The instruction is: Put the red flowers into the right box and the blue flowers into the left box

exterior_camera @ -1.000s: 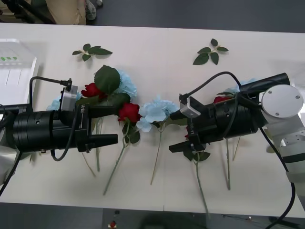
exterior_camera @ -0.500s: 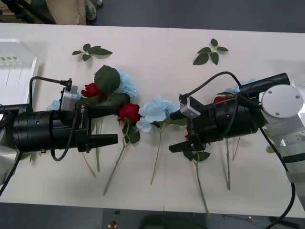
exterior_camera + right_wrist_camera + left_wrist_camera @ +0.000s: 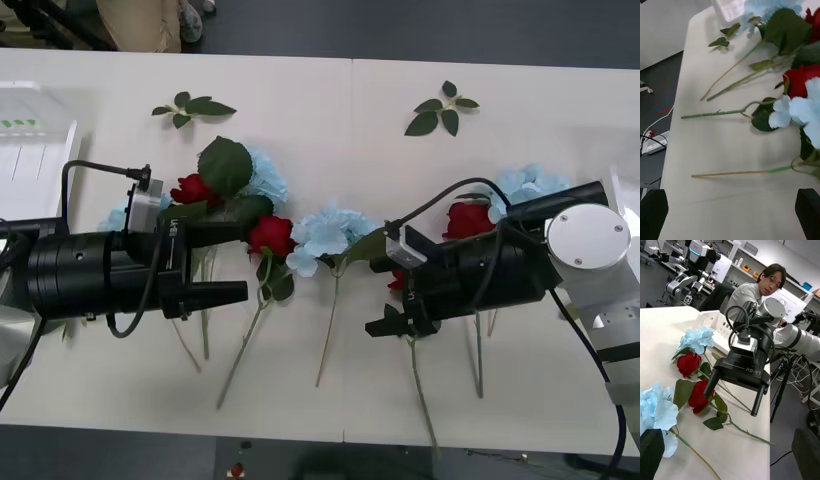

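Observation:
Red flowers (image 3: pixel 270 235) and blue flowers (image 3: pixel 325 232) lie mixed in a row across the table's middle, stems toward me. My left gripper (image 3: pixel 246 260) hovers open just left of a red rose. My right gripper (image 3: pixel 378 290) is open over another rose (image 3: pixel 397 280), with a blue cluster (image 3: pixel 530 183) and a rose (image 3: pixel 465 218) behind its arm. The left box (image 3: pixel 35 150) sits at the table's far left. In the left wrist view the right box (image 3: pixel 711 320) stands behind a blue cluster (image 3: pixel 696 339) and two roses (image 3: pixel 688 363). In the right wrist view the open fingers (image 3: pixel 653 213) hang above bare stems.
Two loose green leaf sprigs (image 3: pixel 190 107) (image 3: pixel 440 110) lie near the table's far edge. The front strip of the table holds just the long stems (image 3: pixel 330 340). Cables loop over both black wrists.
My right arm has pulled back toward the near right, uncovering the red rose and blue cluster behind it. The left arm and the flowers have not moved.

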Available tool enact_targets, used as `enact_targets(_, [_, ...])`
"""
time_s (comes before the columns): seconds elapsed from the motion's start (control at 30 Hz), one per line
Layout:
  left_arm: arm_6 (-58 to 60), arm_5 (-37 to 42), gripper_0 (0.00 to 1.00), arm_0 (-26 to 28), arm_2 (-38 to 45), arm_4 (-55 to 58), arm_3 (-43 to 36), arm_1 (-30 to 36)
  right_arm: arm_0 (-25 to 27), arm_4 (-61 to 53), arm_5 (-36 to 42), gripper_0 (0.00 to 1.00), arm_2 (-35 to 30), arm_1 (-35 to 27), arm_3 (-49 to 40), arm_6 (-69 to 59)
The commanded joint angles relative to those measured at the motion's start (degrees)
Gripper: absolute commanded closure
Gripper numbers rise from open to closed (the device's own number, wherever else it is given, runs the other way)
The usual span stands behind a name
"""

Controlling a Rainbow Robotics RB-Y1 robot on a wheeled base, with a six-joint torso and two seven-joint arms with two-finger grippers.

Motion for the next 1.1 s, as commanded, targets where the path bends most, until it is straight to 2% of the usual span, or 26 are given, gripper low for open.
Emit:
enact_targets(0.03, [-1.8, -0.2, 0.0, 0.7, -0.5, 4.9, -0.4, -1.0, -0.7, 1.8, -0.1, 0.0, -2.5, -0.6, -0.6, 0.0])
enact_targets(0.2, [-1.8, -3.5, 0.0, 0.7, -0.6, 9.5, -2.9, 2.9, -1.6, 1.8, 2.8, 0.0, -4.0, -3.3, -1.7, -1.1])
enact_targets(0.33, [0.0, -5.1, 0.0, 0.7, 0.7, 10.6, -7.1, 8.4, -1.6, 3.0, 4.9, 0.0, -5.4, -6.7, -6.6, -20.8])
enact_targets(0.43, [15.2, -5.0, 0.0, 0.7, 4.5, 4.9, -11.8, 12.0, -1.6, 4.9, 6.6, 0.0, -7.0, -9.5, -10.6, -36.0])
enact_targets(0.53, [33.6, -2.7, 0.0, 0.7, 8.3, -7.2, -17.3, 15.3, -1.6, 5.3, 7.7, 0.0, -9.9, -12.5, -12.4, -52.0])
enact_targets(0.67, [53.2, 2.3, 0.0, 0.8, 9.3, -15.2, -18.4, 15.9, -1.6, 7.3, 9.9, 0.0, -15.2, -14.1, -12.4, -61.2])
enact_targets(0.8, [70.7, 6.5, 0.0, 1.2, 9.5, -21.7, -18.4, 15.9, -1.6, 14.0, 11.1, 0.0, -19.8, -14.2, -12.0, -65.3])
enact_targets(0.97, [85.3, 7.1, 0.0, 1.6, 7.8, -31.6, -18.1, 15.9, -1.6, 23.6, 10.1, 0.0, -19.8, -15.6, -9.1, -65.4])
enact_targets(1.1, [93.1, 6.9, 0.0, 1.6, 5.3, -36.9, -17.0, 15.9, -1.6, 25.5, 6.4, 0.0, -19.3, -16.1, -4.9, -64.9])
